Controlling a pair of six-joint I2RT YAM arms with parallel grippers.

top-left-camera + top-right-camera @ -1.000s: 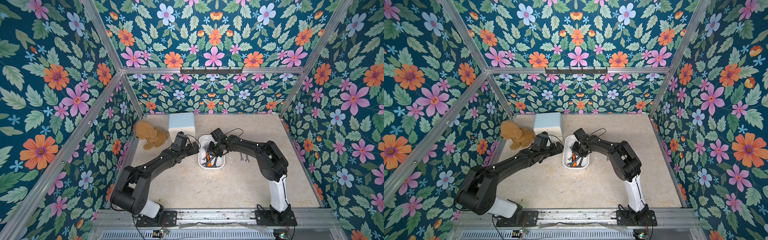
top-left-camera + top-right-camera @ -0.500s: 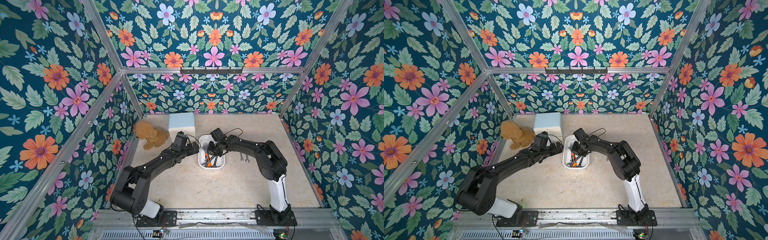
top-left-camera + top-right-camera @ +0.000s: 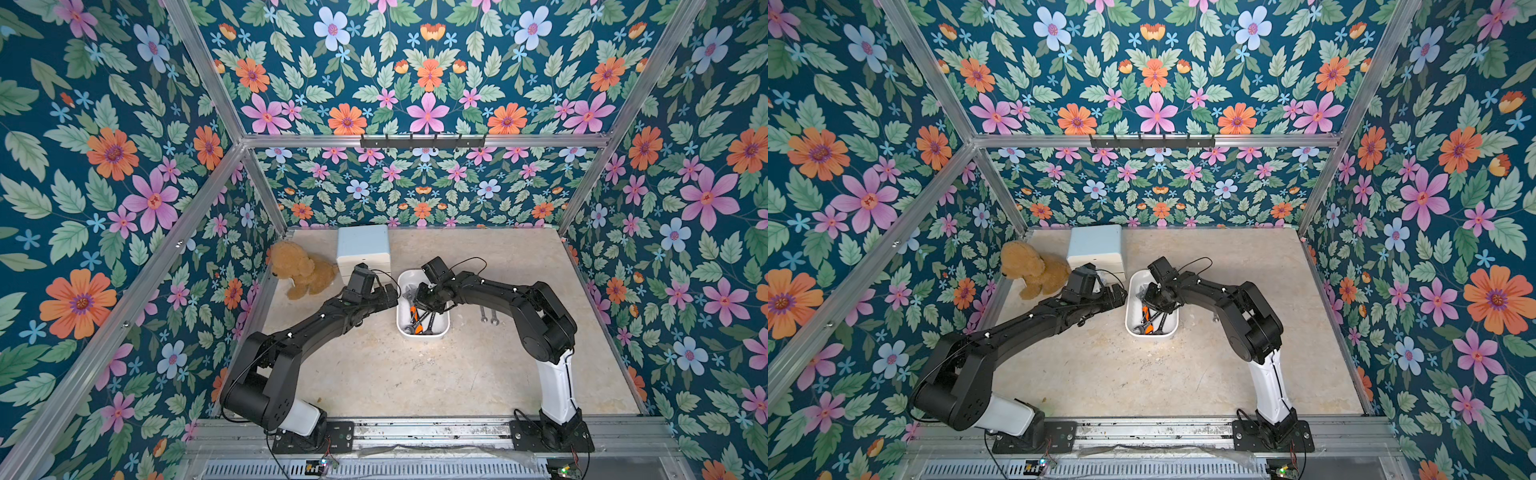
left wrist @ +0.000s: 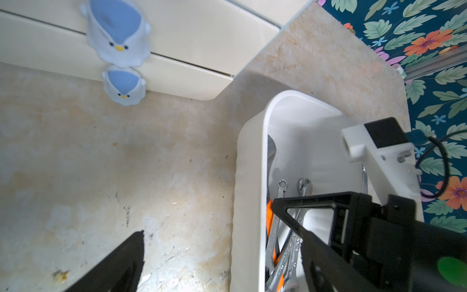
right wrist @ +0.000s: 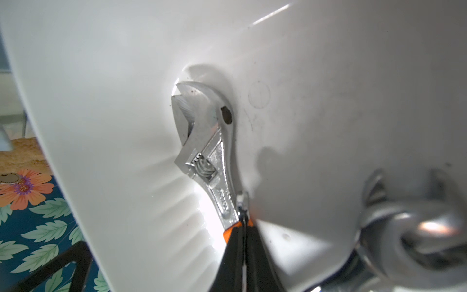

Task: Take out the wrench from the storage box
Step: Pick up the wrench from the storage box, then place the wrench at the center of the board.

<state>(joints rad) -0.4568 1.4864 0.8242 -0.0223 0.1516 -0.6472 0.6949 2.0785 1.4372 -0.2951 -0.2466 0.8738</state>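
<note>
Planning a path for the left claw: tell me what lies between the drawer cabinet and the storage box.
Nothing: in the left wrist view only bare tabletop separates the drawer cabinet from the storage box.

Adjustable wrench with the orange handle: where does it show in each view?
In a top view: adjustable wrench inside the storage box.
In a top view: same spot, same box.
Left wrist: orange handle along the box wall.
Right wrist: mid-frame, head on white plastic.
Landmark: the box.
</note>
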